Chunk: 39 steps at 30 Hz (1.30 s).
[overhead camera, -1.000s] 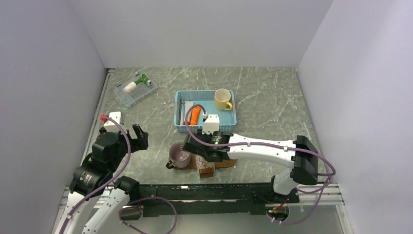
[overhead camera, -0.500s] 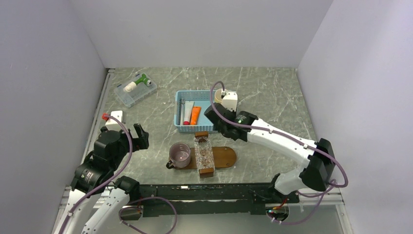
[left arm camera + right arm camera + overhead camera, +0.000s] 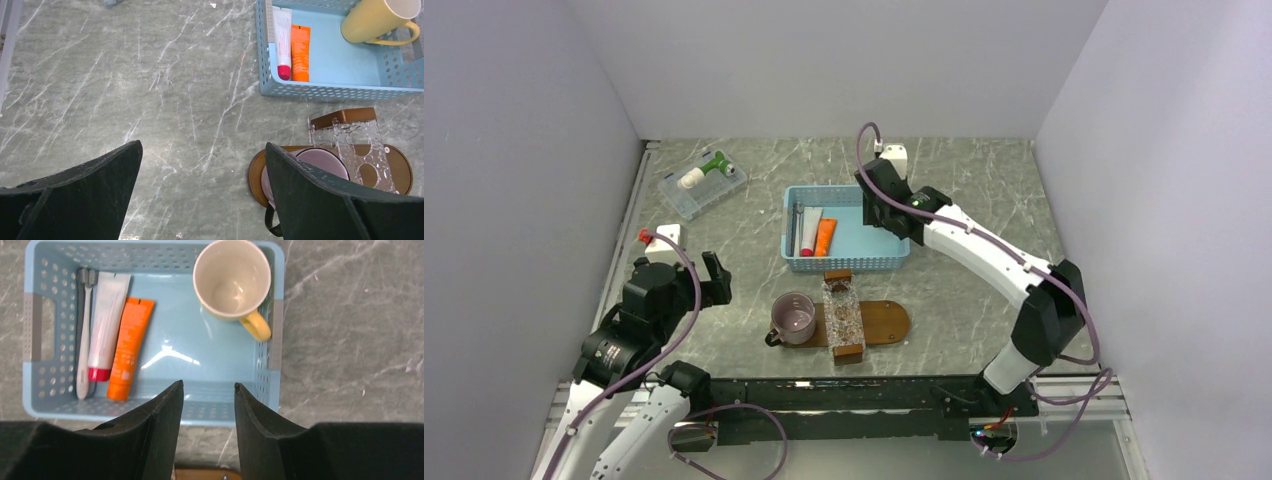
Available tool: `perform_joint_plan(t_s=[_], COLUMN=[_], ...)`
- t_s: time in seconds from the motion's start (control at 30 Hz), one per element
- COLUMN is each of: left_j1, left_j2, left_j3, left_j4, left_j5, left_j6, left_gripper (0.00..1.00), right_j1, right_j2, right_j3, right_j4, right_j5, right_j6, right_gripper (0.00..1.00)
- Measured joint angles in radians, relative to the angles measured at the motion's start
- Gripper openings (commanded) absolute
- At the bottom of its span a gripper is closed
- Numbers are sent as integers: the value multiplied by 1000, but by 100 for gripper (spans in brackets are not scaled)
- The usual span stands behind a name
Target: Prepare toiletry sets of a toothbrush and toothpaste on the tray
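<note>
My right gripper (image 3: 207, 390) hangs above the near wall of the light-blue basket (image 3: 60, 407), fingers a narrow gap apart, nothing between them. Straight ahead of the fingertips the basket floor is bare. To the left of that bare patch lies the orange toothpaste (image 3: 131, 347), flat end toward the far wall. A white tube (image 3: 104, 325) with a red cap lies against its left side, and the toothbrush (image 3: 83, 340) lies beyond that, tight along the basket's left wall, head at the far end. All three run parallel with almost no room between them. The yellow mug (image 3: 232, 280) stands upright in the far right corner, its handle by the right wall.

My left gripper (image 3: 202, 150) is spread wide and empty over bare tabletop (image 3: 150, 90), well apart from the basket.

The tray (image 3: 400, 172) sits just in front of the basket. A purple cup (image 3: 320, 160) sits on its left end, and a clear glass rack (image 3: 357, 150) lies across its middle, overhanging both long edges. Only the tray's right end is bare.
</note>
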Motion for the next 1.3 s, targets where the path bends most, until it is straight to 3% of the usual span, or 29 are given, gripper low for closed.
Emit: perform_joint_plan(t_s=[0.5, 1.07, 1.3], left_j1=[0, 16, 25], left_j2=[33, 50, 55], left_j3=[0, 0, 0], left_j4=[1, 2, 3], left_j5=[-1, 3, 10], left_j6=[1, 1, 2], left_gripper=[99, 99, 100], right_j1=[-127, -185, -187], right_j2=[270, 462, 508], right_j3=[254, 357, 407], right_j4=[18, 18, 9], right_j5=[-151, -258, -277], right_j6=[-130, -190, -197], right_gripper=[45, 45, 39])
